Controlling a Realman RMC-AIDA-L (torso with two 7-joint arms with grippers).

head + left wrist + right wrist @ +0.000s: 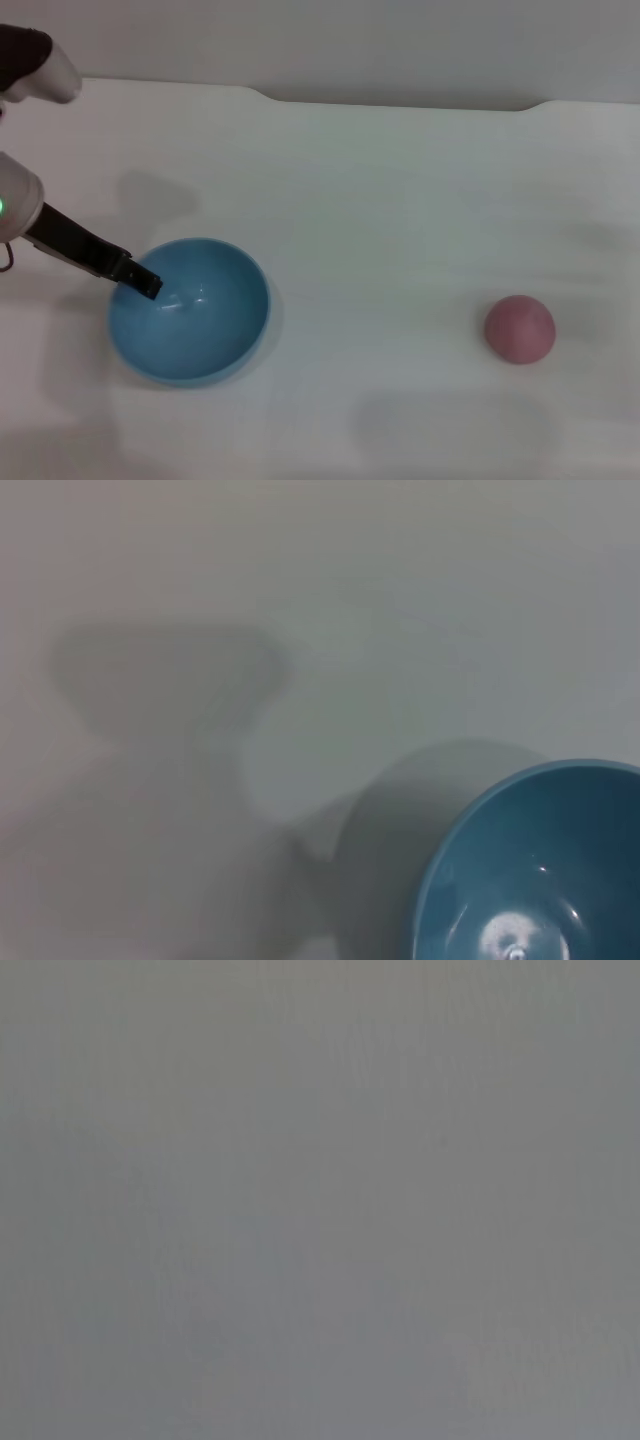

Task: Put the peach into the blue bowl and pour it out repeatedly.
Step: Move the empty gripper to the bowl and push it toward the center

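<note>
Reaching over the rim at lower left, the left gripper [148, 284], jaws open, risks tipping the empty blue bowl [205, 330]; the peach [519, 328] is left at lower right.

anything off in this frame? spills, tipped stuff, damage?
Nothing stands out. The blue bowl sits upright and empty on the white table; the peach lies apart to its right, intact. The left gripper is at the bowl's left rim.

Peach [519, 328] well apart from blue bowl [200, 325]
</note>
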